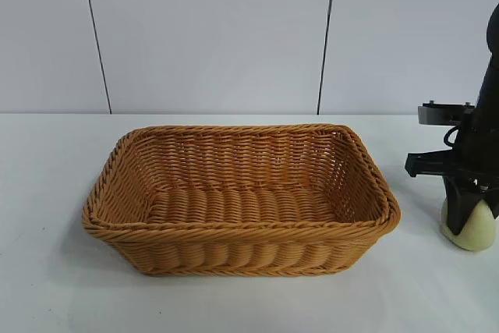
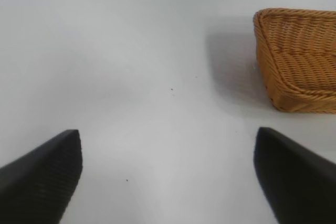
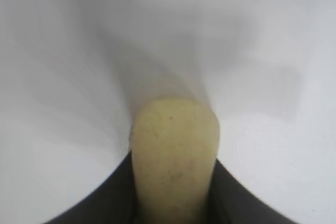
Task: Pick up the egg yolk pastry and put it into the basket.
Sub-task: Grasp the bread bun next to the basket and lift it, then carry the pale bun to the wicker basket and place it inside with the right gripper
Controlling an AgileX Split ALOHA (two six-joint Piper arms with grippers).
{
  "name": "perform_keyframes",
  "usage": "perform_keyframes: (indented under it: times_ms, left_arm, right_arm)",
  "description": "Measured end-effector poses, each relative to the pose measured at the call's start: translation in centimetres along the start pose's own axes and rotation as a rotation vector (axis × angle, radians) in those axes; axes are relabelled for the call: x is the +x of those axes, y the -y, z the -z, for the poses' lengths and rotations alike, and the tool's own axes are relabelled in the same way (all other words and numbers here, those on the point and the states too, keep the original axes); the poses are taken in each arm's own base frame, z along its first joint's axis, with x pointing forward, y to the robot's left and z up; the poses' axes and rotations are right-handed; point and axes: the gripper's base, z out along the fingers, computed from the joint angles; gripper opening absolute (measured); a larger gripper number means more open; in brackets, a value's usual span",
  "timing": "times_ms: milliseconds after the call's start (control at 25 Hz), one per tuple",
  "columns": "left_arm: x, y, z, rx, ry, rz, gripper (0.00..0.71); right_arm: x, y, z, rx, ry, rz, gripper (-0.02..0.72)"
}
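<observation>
Right wrist view shows my right pincer (image 3: pixel 173 203) clamped on the pastry (image 3: pixel 174 150), which seems to rest on the worktop (image 1: pixel 437 286) right of the basket (image 1: pixel 242 228); my left pincer (image 2: pixel 168 177) hangs wide open

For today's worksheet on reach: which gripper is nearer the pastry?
Right. The right gripper is pressed around the pastry on the table; the left gripper hovers, open, left of the basket.
</observation>
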Motion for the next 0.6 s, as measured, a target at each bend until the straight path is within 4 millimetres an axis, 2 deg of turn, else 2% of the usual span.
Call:
perform_keyframes:
  times_ms: [280,480,600]
  left_arm:
    - [0.0,0.0,0.0,0.000,0.000,0.000,0.643]
    - [0.0,0.0,0.0,0.000,0.000,-0.001,0.643]
    - [0.0,0.0,0.0,0.000,0.000,-0.001,0.643]
  right_arm:
    - [0.5,0.0,5.7,0.007,0.065,0.015,0.131]
    - [-1.1,-0.4,8.9,0.003,0.111,0.021,0.131]
    - [-1.7,-1.5,10.3,-0.002,0.142,0.052,0.131]
